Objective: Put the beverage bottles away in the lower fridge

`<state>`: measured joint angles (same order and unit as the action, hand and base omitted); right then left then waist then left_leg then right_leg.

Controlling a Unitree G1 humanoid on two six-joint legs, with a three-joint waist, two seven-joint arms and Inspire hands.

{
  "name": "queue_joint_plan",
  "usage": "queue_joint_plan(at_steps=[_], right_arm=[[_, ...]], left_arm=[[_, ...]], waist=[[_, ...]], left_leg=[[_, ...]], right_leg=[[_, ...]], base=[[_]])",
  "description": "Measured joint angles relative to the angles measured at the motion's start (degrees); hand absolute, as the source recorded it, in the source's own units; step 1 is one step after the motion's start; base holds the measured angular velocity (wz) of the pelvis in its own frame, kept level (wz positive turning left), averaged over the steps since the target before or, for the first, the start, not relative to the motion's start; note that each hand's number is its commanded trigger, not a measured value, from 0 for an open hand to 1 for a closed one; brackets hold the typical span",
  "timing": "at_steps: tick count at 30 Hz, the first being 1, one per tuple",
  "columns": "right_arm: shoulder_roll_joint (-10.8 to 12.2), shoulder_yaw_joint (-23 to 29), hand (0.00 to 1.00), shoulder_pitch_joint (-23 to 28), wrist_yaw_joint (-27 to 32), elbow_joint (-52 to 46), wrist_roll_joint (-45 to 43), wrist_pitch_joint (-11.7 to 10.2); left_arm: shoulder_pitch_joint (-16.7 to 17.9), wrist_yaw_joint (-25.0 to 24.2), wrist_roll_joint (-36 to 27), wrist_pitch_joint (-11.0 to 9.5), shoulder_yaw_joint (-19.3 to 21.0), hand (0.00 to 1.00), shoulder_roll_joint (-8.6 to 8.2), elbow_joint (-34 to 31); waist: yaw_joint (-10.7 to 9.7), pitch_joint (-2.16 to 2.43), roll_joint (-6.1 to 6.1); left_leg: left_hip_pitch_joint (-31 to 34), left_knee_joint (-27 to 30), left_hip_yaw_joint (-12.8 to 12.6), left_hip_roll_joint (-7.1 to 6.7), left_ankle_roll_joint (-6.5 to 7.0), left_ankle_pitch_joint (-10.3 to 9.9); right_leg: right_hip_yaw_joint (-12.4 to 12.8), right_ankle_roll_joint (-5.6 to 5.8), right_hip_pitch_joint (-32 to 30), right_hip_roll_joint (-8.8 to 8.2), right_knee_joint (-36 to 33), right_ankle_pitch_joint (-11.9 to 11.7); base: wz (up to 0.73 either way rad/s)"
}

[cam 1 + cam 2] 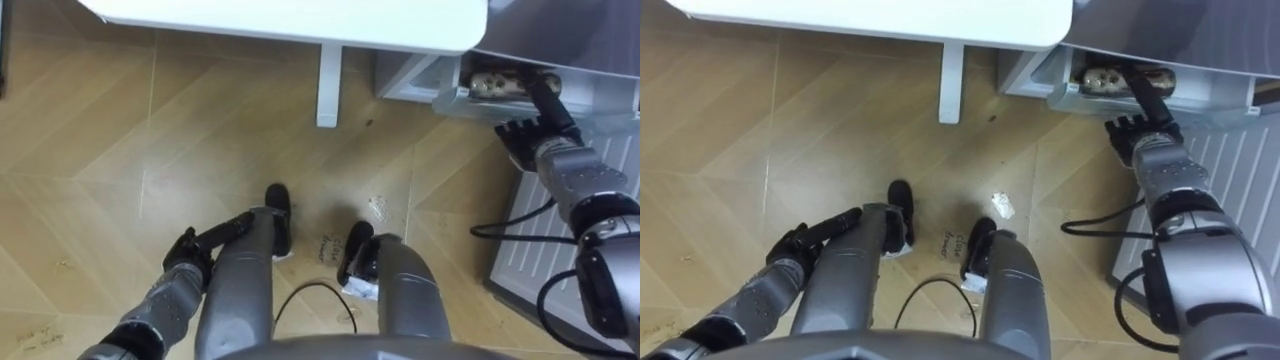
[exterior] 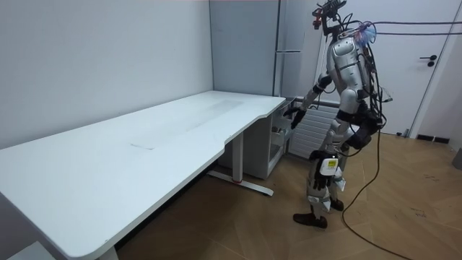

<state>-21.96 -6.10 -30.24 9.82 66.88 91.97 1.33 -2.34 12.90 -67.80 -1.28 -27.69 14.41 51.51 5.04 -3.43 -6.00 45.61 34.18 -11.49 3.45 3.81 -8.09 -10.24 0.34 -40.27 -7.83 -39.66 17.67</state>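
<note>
Reaching forward and low, the right hand (image 1: 537, 142) keeps its fingers (image 1: 514, 131) loose and empty, one stretched to the rim of the open fridge drawer (image 1: 445, 100). The drinks (image 1: 490, 82) lie inside that drawer. Right arm extended ahead of the body, robot standing at the end of the white worktop (image 1: 300, 20) before the grey fridge (image 2: 289, 43). Left hand (image 1: 187, 258) hangs beside the left thigh, fingers slack, holding nothing.
</note>
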Motion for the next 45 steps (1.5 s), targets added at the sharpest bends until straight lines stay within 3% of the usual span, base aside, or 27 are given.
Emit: queue_joint_plan(at_steps=[8, 16, 24, 28, 31, 33, 35, 39, 41, 45], right_arm=[[0.06, 0.85, 0.0, 1.73, -0.44, 2.18, -0.7, 0.09], [0.28, 3.07, 0.0, 2.75, 0.03, 3.9, -0.95, 0.16], [0.27, 3.59, 0.0, 1.62, 2.35, 4.26, 0.52, 0.2], [0.12, 3.6, 0.0, -0.64, 4.46, 4.0, 0.71, -0.19], [0.12, 3.52, 0.0, -1.58, 4.57, 3.43, 1.84, -0.82], [0.01, 3.58, 0.0, -1.45, 4.51, 2.19, 2.43, -1.45], [-0.5, 3.6, 0.0, -1.73, 4.23, 1.68, 2.73, -2.66], [-0.82, 3.62, 0.0, -1.71, 2.96, 0.19, 2.83, -3.29], [-1.45, 3.57, 0.0, -1.71, 1.4, -1.27, 4.45, -3.28], [-2.93, 3.57, 0.0, -2.11, -0.92, -3.27, 6.93, -3.34]], left_arm=[[-0.65, -0.03, 1.98, 1.14, 2.83, 0.0, -1.94, 3.3], [-1.03, -0.06, 3.6, 1.7, 3.99, 0.0, -2.49, 4.01], [-1.89, 0.0, 3.75, 1.42, 4.77, 0.0, -2.8, 4.1], [-2.93, 1.34, 5.12, 0.65, 4.81, 0.0, -2.58, 2.94], [-3.27, 2.49, 4.66, -0.75, 4.09, 0.0, -2.13, 0.95], [-2.62, 3.02, 4.28, -1.73, 3.35, 0.0, -1.74, -1.05], [-2.34, 3.85, 4.31, -2.09, 3.41, 0.0, -1.27, -3.45], [-2.12, 4.0, 4.34, -2.77, 3.21, 0.0, -0.76, -7.04], [-1.43, 3.9, 4.28, -2.91, 2.61, 0.0, 0.83, -10.36], [-0.57, 3.67, 4.3, -3.38, 1.61, 0.0, 3.58, -13.78]], waist=[[-0.03, 0.13, 0.68], [-0.32, 0.28, 0.97], [0.01, 0.21, 0.84], [0.02, 0.17, 0.77], [0.1, 0.09, 0.89], [-0.1, 0.02, 1.16], [-0.04, 0.03, 1.83], [0.0, -0.03, 2.67], [0.0, 0.03, 3.25], [0.19, 0.13, 3.59]], left_leg=[[-4.35, -2.7, -0.26, -0.2, -0.13, 0.28], [-7.14, -5.56, -1.77, -0.22, -0.16, 0.65], [-4.75, -4.29, -2.55, 0.01, -0.08, 0.6], [-0.49, -1.07, -2.86, 0.65, 0.33, 0.29], [3.72, 3.86, -2.76, 1.84, 0.59, -1.1], [5.94, 7.02, -2.58, 1.86, 0.72, -2.21], [10.02, 12.53, -2.19, 2.01, 1.08, -4.6], [15.64, 19.31, -1.73, 1.78, 1.67, -6.6], [19.35, 23.6, -1.37, 1.69, 2.03, -7.81], [23.78, 27.74, -0.89, 1.7, 2.31, -8.86]], right_leg=[[-0.76, 0.17, 4.74, 0.09, 3.31, -0.55], [-0.09, 0.42, 6.69, 0.15, 5.95, -1.64], [0.83, 0.29, 2.94, 0.03, 3.49, -1.86], [0.74, -0.06, -1.85, -0.32, -0.04, -1.69], [0.57, -0.52, -5.61, -0.31, -3.8, -0.51], [0.61, -0.46, -8.15, -1.13, -7.3, 1.07], [0.61, -0.29, -12.05, -2.45, -13.45, 3.85], [0.83, -0.41, -17.48, -4.28, -21.02, 6.8], [0.89, -0.77, -20.44, -5.38, -25.72, 8.73], [0.92, -1.14, -24.57, -6.32, -30.32, 10.45]], base=[[0.02], [-0.07], [-0.09], [-0.08], [-0.06], [0.06], [0.13], [0.19], [0.2], [0.15]])
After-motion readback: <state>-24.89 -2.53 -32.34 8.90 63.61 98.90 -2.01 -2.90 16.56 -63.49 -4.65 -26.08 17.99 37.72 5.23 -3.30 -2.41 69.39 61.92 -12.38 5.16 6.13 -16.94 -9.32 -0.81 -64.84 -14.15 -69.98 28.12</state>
